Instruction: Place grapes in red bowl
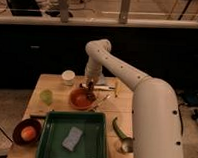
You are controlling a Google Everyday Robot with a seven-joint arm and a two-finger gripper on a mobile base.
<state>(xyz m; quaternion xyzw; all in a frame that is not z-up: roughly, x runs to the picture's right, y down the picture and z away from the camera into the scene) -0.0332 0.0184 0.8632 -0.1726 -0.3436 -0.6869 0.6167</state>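
The red bowl (pixel 80 99) sits on the wooden table (pixel 50 111) just behind the green tray. My gripper (pixel 90 89) points down over the bowl's right rim, with the white arm reaching in from the right. A small dark shape at the gripper's tip, just above the bowl's inside, could be the grapes (pixel 90 95); I cannot tell whether it is held or lying in the bowl.
A white cup (pixel 68 77) stands at the back left and a green cup (pixel 46 96) left of the red bowl. A maroon bowl (pixel 21 127) with an orange fruit (pixel 28 134) is at the front left. A green tray (pixel 53 141) holds a sponge (pixel 72 138). A green ladle (pixel 119 133) and thin utensils (pixel 106 87) lie to the right.
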